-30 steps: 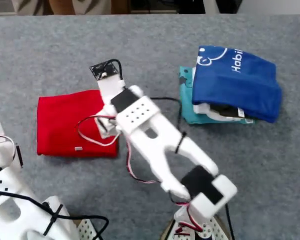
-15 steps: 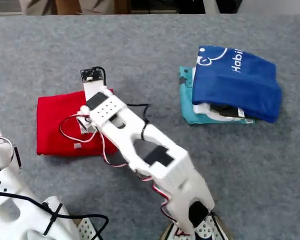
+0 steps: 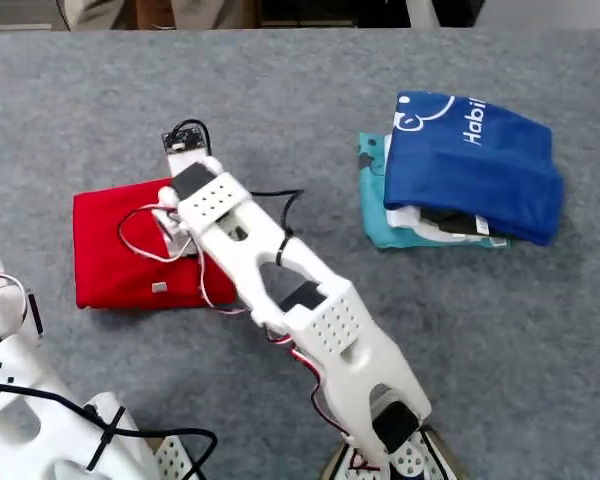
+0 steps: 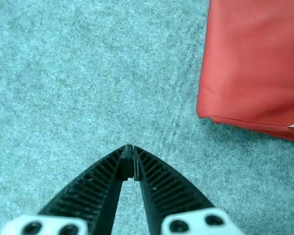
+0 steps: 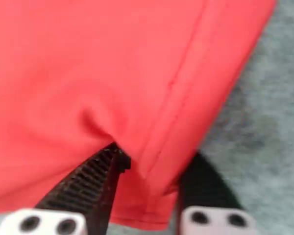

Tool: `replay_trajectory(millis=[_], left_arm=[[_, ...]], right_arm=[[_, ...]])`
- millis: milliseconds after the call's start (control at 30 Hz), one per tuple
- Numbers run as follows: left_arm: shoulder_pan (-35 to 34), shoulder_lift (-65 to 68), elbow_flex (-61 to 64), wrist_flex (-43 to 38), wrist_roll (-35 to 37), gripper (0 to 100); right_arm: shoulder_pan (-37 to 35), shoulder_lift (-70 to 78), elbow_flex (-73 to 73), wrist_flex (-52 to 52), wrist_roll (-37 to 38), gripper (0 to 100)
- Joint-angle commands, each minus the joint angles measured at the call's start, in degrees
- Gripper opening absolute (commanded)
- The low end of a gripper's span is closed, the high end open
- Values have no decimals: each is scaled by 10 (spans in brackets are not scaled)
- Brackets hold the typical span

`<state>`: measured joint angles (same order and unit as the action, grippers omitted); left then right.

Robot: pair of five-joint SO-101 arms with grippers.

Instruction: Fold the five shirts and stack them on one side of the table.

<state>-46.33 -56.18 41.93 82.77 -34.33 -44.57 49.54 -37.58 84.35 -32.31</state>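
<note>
Right arm has swung left over the last second. Its wrist is now above the red shirt, still close to its edge. Shirt and stack haven't shifted.

High view: red shirt lies folded flat on the left of the worktop, well apart from the stack on the right. Stack has the blue shirt on top and the teal shirt at the bottom, with white and dark layers between. Looks like four are done, so red is probably the last. Left arm sits at the near-left corner, out of the way.

Left wrist view: left gripper is pressed together on nothing, over bare worktop, with the red shirt's corner near. Looks idle.

Right wrist view: right gripper is spread and straddles the red shirt's folded edge. One finger is on top of the cloth, which puckers at its tip. The other is just off the edge on the worktop side. Reads as a setup to pinch all layers at the fold so it carries without opening. Risk is catching only the upper layers.
</note>
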Motion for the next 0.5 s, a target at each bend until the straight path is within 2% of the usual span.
replay_trajectory(millis=[0,233,467], left_arm=[[-4,-8,-4,-5,1,19],[-5,-8,-4,-4,1,19],[-6,-8,-4,-4,1,19]], right_arm=[[29,-4,-24,30,25,2],[87,-11,-80,83,59,1],[143,-11,-277,181,130,1]])
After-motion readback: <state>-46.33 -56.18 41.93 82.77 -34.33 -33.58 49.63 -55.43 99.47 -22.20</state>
